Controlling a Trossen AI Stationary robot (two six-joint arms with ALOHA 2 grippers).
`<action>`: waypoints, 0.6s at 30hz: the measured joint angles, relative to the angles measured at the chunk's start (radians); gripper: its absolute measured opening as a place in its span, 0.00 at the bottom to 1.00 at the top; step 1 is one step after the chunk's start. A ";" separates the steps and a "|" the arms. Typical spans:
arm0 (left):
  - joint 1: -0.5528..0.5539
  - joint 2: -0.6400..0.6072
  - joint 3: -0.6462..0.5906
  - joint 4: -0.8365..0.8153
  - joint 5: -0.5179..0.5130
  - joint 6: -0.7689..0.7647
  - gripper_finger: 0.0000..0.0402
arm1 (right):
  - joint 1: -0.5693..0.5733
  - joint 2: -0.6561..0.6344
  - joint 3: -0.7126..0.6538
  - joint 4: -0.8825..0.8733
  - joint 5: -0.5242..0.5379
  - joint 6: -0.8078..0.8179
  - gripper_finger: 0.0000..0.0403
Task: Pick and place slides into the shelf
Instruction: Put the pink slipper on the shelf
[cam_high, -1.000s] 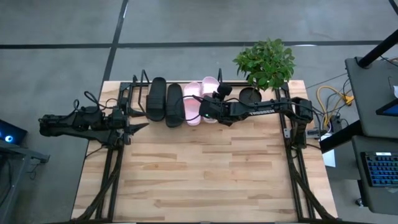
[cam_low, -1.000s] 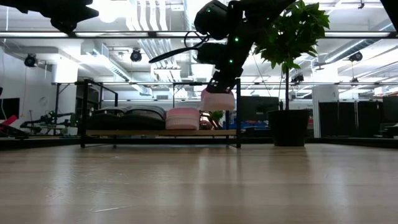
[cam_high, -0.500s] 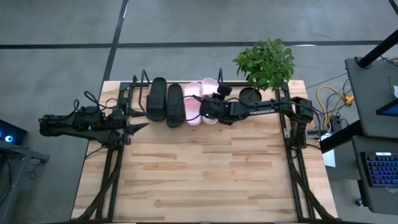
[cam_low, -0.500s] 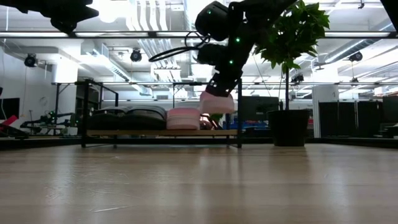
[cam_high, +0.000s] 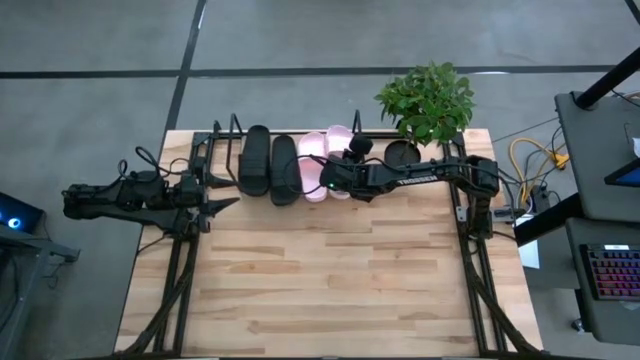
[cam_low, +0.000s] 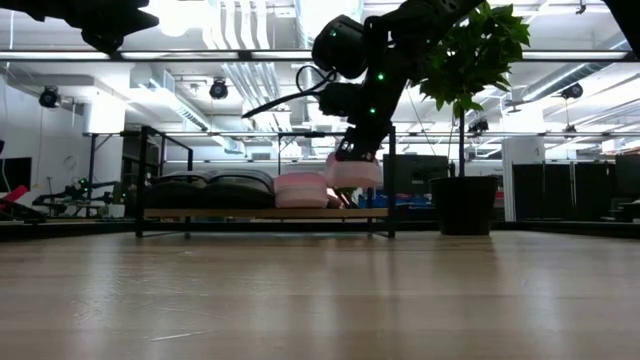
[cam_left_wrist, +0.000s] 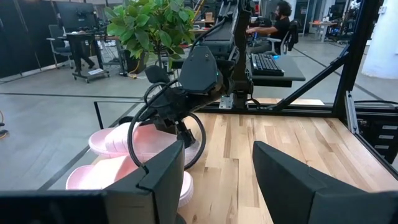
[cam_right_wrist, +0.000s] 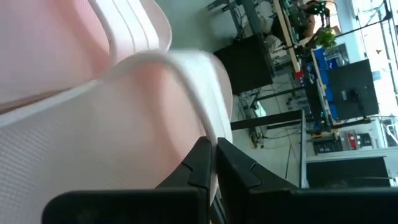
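Observation:
On the shelf at the table's far edge lie two black slides and one pale pink slide. Just right of it, the second pink slide hangs low over the shelf's right end, with my right gripper shut on it. Its sole is still a little above the board. My left gripper stands open and empty at the table's left, short of the shelf. My right gripper pinches the pink slide's sole by its pale edge between its two shut fingers. The fingers come from the table's right side, slanting down. The slide sits below them, roughly level over the shelf's board, beside the other pink slide.
A potted plant stands just right of the shelf, close to my right arm. The wide wooden tabletop lies bare toward the near edge. Black arm frames run along both sides.
My right gripper has sunk toward the shelf with the pink slide, still shut. The slide now stands lower, nearly beside the other pink slide. The shelf with its slides has shifted slightly toward the table's right.

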 joint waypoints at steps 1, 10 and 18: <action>0.000 0.000 0.000 0.000 0.000 0.000 0.44 | 0.001 0.000 0.000 -0.001 -0.001 -0.002 0.02; 0.000 0.000 0.000 -0.002 0.000 0.000 0.44 | -0.006 -0.002 0.000 0.000 -0.019 -0.002 0.02; 0.000 0.000 0.000 -0.002 0.000 0.000 0.44 | -0.037 -0.004 -0.002 0.002 -0.084 -0.002 0.02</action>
